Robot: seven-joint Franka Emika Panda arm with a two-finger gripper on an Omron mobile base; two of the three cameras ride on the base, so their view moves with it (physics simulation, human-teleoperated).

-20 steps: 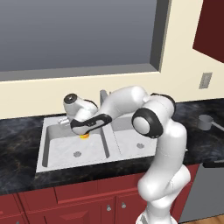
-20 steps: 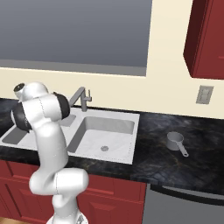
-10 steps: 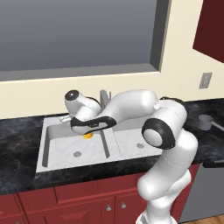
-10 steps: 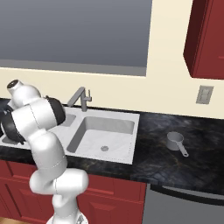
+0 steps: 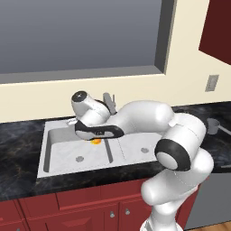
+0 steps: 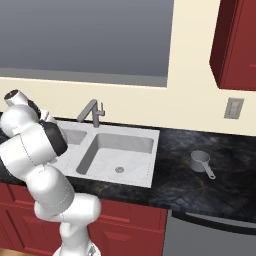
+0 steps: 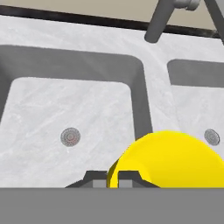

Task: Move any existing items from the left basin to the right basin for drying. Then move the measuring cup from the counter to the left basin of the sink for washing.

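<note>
Gripper clamped on yellow cup, cup mostly hidden under the hand, probably lifted over the sink divider; measuring cup on dark marbled counter, red cabinets below

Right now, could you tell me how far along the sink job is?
Nothing looks finished. In hand: the gripper is shut on the yellow cup, held up near the divider, not yet set in the right basin. Left: release it there, then take the measuring cup from the counter to the left basin.
</note>
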